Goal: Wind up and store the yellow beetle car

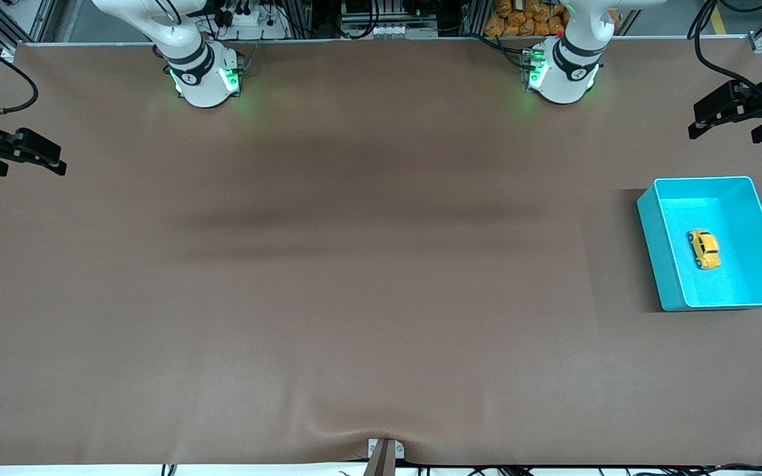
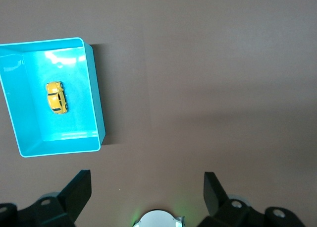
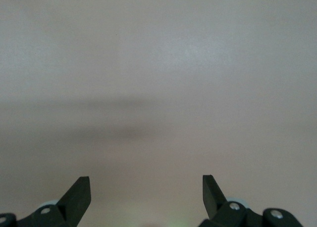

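The yellow beetle car lies inside the turquoise bin near the left arm's end of the table. The left wrist view also shows the car on the floor of the bin. My left gripper is open and empty, raised over the table's left-arm end, apart from the bin. In its own view the left gripper has bare table between its fingers. My right gripper is open and empty, raised over the right arm's end of the table. In its own view the right gripper sees only bare table.
The brown table mat spans the whole view. The right arm's base and the left arm's base stand at the table's back edge. A small metal bracket sits at the front edge.
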You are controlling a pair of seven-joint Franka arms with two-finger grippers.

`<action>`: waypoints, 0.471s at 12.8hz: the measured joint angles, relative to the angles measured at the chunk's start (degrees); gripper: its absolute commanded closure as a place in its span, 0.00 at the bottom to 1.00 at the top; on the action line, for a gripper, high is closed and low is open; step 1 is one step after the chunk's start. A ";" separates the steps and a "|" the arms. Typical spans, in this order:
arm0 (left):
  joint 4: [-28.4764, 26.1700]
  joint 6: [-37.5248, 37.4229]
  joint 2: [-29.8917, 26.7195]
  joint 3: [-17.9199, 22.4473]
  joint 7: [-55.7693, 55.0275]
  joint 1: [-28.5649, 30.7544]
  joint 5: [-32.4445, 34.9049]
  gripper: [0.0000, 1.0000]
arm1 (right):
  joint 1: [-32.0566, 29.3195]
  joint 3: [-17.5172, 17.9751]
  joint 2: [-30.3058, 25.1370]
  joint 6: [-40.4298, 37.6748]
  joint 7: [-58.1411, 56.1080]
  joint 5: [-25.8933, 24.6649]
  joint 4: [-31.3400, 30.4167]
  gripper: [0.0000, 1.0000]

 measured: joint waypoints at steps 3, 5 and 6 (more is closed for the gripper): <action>0.00 -0.05 0.00 -0.21 0.51 -0.07 0.00 0.00 | 0.00 0.00 0.00 0.00 0.00 -0.04 0.01 0.00; 0.00 -0.07 0.00 -0.21 1.46 -0.06 0.00 0.00 | 0.00 0.00 0.00 0.00 0.00 -0.06 0.02 0.00; 0.00 -0.07 0.00 -0.21 1.57 -0.06 0.00 0.00 | 0.00 0.00 0.00 0.00 0.00 -0.07 0.04 0.00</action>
